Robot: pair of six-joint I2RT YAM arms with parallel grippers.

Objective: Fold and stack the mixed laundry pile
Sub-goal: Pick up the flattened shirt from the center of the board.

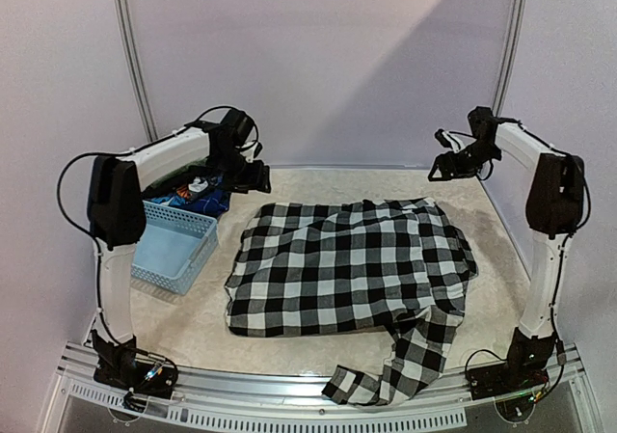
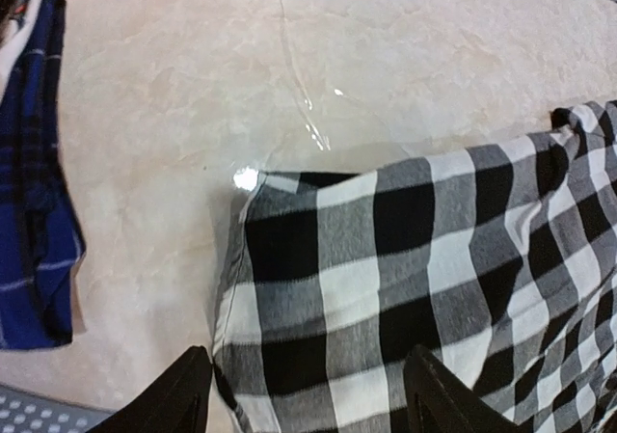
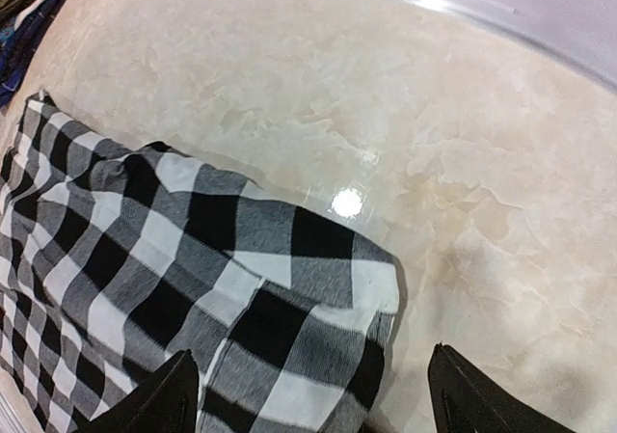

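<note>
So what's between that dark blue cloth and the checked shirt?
Only bare tabletop, seen in the left wrist view, separates the dark blue cloth from the checked shirt.

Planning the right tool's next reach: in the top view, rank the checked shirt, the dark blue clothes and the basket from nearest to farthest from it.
1. Checked shirt, its back-right corner by the right tool.
2. Dark blue clothes, across the table, back left.
3. Basket, left side, nearer the front.

One black-and-white checked shirt [image 1: 347, 264] lay on one table [image 1: 193, 319], and there was one light blue perforated basket [image 1: 174, 250]. One dark blue printed piece [image 1: 198, 199] was visible, and two robot arms stood there, a left arm [image 1: 116, 202] and a right arm [image 1: 554, 197].
</note>
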